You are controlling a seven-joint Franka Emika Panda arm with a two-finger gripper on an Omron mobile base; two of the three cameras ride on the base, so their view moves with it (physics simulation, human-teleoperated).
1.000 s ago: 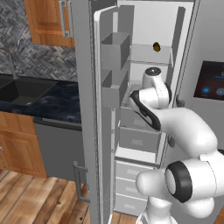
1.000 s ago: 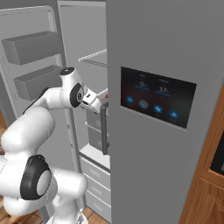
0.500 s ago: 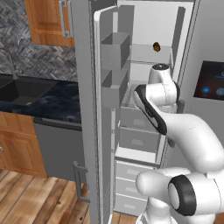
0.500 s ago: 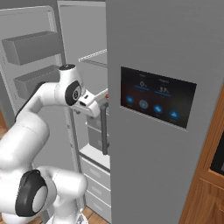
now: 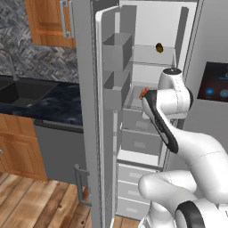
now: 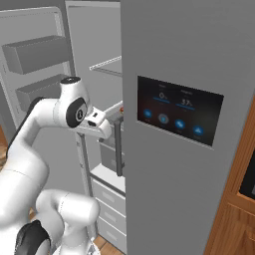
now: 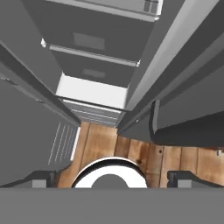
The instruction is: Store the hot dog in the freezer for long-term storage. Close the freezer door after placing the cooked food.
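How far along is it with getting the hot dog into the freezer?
Done, it seems: the hot dog lies at shelf level inside the freezer. In hand: nothing, since the end effector is open and empty. Left: shut the freezer door, which stands wide open.

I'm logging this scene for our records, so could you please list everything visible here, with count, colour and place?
Tiny orange-red hot dog: one, inside the freezer, beside the arm.
Small dark brown lump: one, on an upper shelf.
White-walled freezer: one, open.
Plain grey freezer door: one, swung open, bins on its inner face.
Grey door with dark touchscreen: one, shut.
Black sink: one, in the dark counter.
Wooden cabinets: orange-brown, above and below the counter.
White arm: one, in front of the open freezer; tool state unclear.
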